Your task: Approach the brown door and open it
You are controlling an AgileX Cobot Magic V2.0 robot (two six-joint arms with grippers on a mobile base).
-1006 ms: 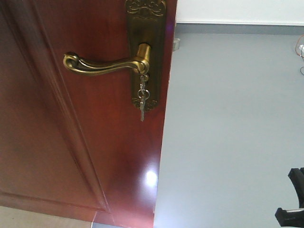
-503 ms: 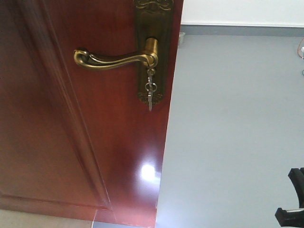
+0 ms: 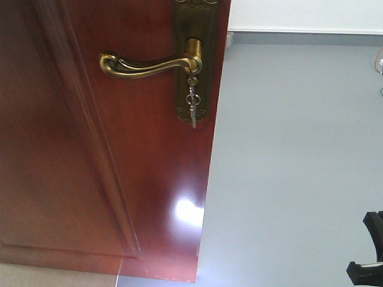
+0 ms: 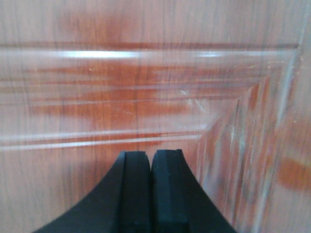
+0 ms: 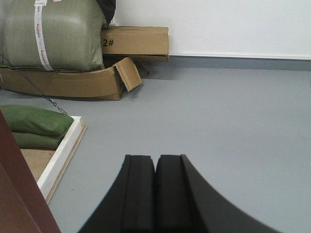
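Observation:
The brown door (image 3: 90, 179) fills the left half of the front view and stands ajar, with grey floor showing past its right edge. Its brass lever handle (image 3: 146, 64) points left from a brass plate (image 3: 196, 66), and keys (image 3: 192, 107) hang from the lock. My left gripper (image 4: 151, 158) is shut and empty, tips close against the door's panel moulding (image 4: 146, 97). My right gripper (image 5: 155, 160) is shut and empty, pointing over the grey floor beyond the door. The door edge (image 5: 19, 194) shows at that view's lower left.
Cardboard boxes (image 5: 136, 41) and a large green sack (image 5: 53, 34) stand against the white wall. Smaller green sacks (image 5: 36, 126) lie on a white-edged board (image 5: 60, 155). Part of a black arm (image 3: 368, 251) shows at the front view's lower right. Grey floor (image 3: 299, 149) stretches beyond.
The handle and door edge have shifted right and up in the front view, so the door fills more of the frame. The black arm part has not moved.

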